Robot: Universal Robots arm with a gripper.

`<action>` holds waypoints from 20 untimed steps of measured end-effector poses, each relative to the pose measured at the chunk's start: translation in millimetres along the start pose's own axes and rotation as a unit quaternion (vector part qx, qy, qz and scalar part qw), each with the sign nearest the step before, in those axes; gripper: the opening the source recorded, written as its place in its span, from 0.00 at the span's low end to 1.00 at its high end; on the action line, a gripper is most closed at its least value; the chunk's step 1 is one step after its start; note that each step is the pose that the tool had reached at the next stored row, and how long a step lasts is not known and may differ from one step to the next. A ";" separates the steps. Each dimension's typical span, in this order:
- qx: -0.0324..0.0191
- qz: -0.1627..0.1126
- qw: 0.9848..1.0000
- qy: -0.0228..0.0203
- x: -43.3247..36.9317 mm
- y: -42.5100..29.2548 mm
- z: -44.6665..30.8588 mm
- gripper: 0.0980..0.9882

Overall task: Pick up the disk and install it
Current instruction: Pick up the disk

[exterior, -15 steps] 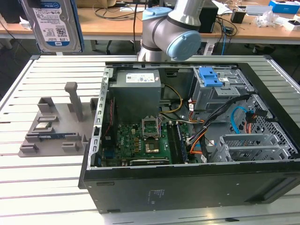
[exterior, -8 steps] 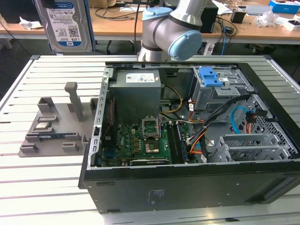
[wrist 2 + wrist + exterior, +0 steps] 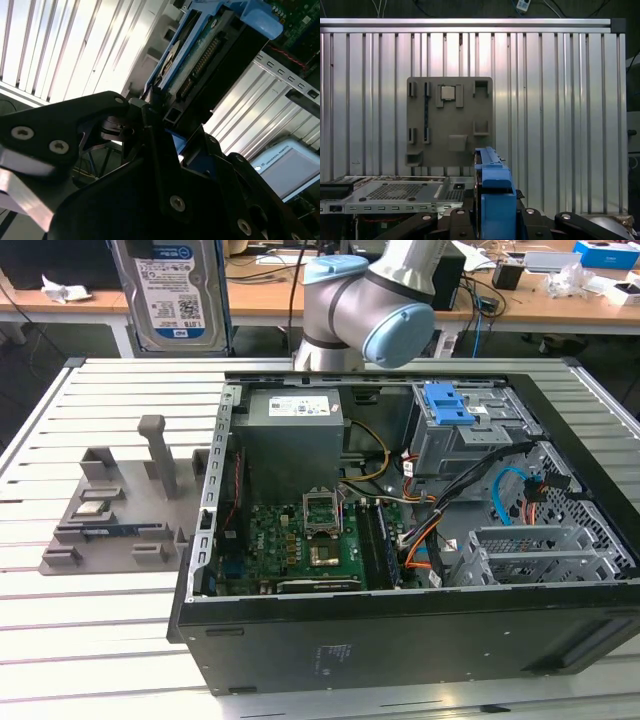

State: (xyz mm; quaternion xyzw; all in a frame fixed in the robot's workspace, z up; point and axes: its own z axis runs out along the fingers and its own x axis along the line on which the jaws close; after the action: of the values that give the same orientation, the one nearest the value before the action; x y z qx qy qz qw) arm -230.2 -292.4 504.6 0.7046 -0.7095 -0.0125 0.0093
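As fingers (image 3: 152, 131) clamp it, flat disk (image 3: 199, 56) w/ blue frame hangs.

Tray (image 3: 105, 550) beside PC (image 3: 400, 640) (both on table (image 3: 60, 640)).

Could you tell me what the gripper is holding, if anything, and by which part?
The gripper holds the disk, clamped across its flat faces at one end.

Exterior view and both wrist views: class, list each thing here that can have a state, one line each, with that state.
disk: held upright in the air, not yet in the case.
gripper: shut on the disk's blue frame.
computer case: lying on its side, side panel off, inside exposed.
drive cage: mounted inside the case, blue latch on top.
fixture tray: flat on the table, a chip seated in one pocket.
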 end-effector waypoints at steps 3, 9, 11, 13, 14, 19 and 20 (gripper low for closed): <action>0.000 0.000 1.000 0.000 -0.1 -14.0 -0.5 0.30; 0.000 0.000 1.000 0.000 -0.3 -39.5 -1.2 0.30; 0.000 0.000 1.000 0.000 -0.4 -50.3 -1.6 0.30; 0.000 0.000 1.000 0.000 -0.4 -61.2 -1.8 0.30; 0.000 0.000 1.000 0.000 -0.4 -64.5 -1.9 0.30; 0.000 0.000 1.000 0.000 -0.6 -83.5 -2.6 0.30; 0.000 0.000 1.000 0.000 -0.6 -87.3 -2.7 0.30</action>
State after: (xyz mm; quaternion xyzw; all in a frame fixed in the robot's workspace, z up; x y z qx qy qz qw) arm -142.9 -292.4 504.6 0.7046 -0.7095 -0.0125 0.0094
